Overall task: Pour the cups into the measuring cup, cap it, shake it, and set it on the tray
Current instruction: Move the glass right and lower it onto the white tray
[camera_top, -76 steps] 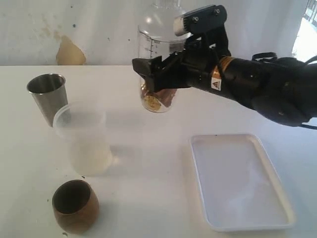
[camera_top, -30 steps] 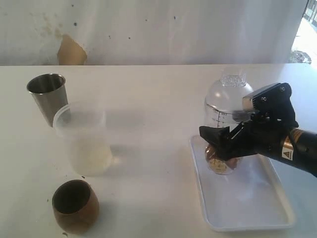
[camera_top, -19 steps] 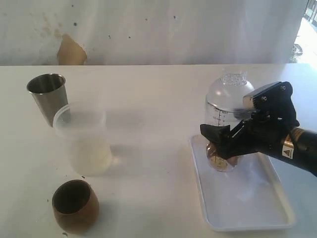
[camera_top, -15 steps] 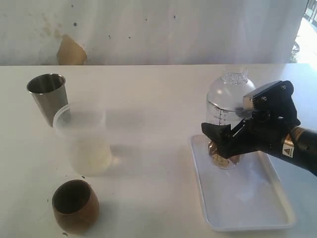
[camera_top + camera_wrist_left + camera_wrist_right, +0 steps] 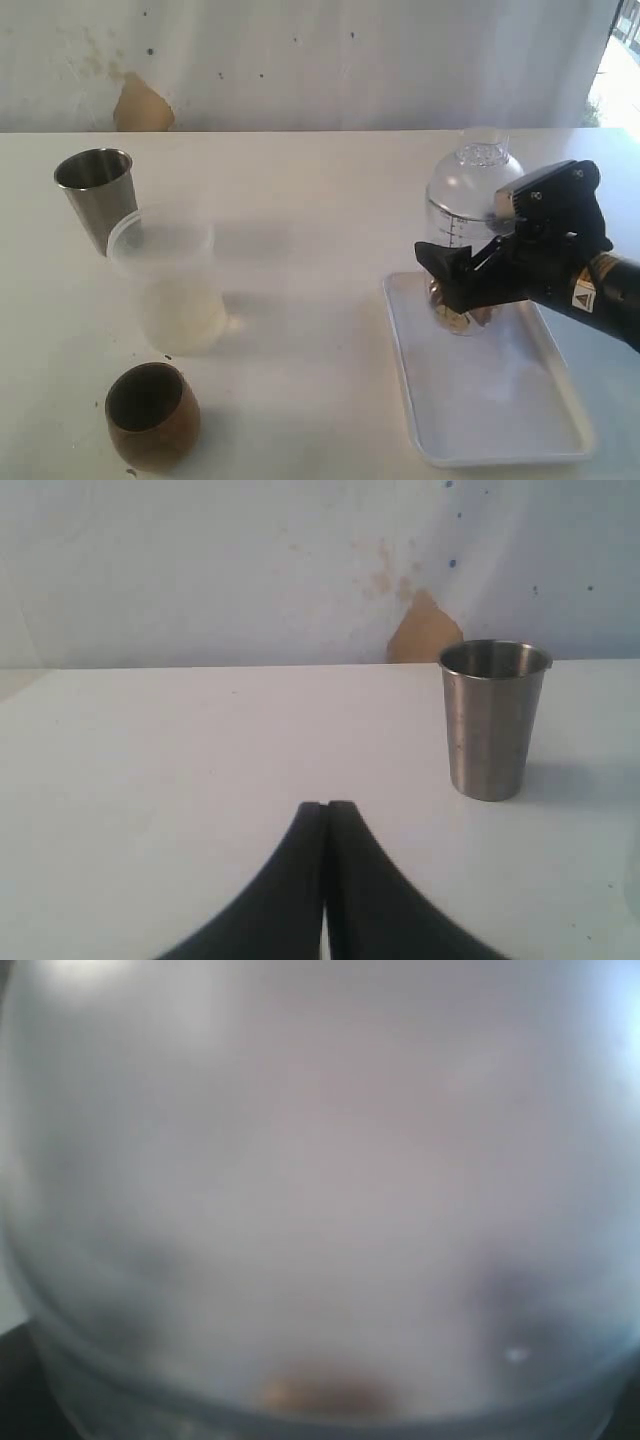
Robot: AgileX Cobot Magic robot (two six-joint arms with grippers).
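Since the earliest frame, when it was hanging over the table's middle, measuring cup (image 5: 465, 225): is now standing upright over the far end of the tray (image 5: 500, 410), well to the right. Over the last second it is edging slightly right and toward the far rim. Whether its base is touching the tray floor cannot be told.
cap (image 5: 478, 172): is sitting on the measuring cup's mouth, ribbed knob pointing up, as in every earlier frame.
brown pieces (image 5: 455, 318): are lying in the cup's bottom.
right gripper (image 5: 455, 278): is clamping the cup's lower body, fingers spread wide around it, with 1 dark finger showing in front. The grip is looking unchanged. The right wrist view is showing only a blurred clear curve with a brown smudge.
3 cups: steel tumbler (image 5: 95, 195), frosted cup (image 5: 165, 280) and wooden cup (image 5: 150, 415) are standing upright at the left, all unmoved.
left gripper (image 5: 325, 808): fingers are pressing together, pinching nothing, over bare table (image 5: 300, 200) and facing the steel tumbler.
tray edges: the far rim is lying just behind the cup's foot, and the right rim is nearing the view's right side.
open room: the tray's near part is lying bare. A wide bare stretch of table is separating the frosted cup from the tray. Behind the measuring cup the table is running back to the wall (image 5: 350, 60).
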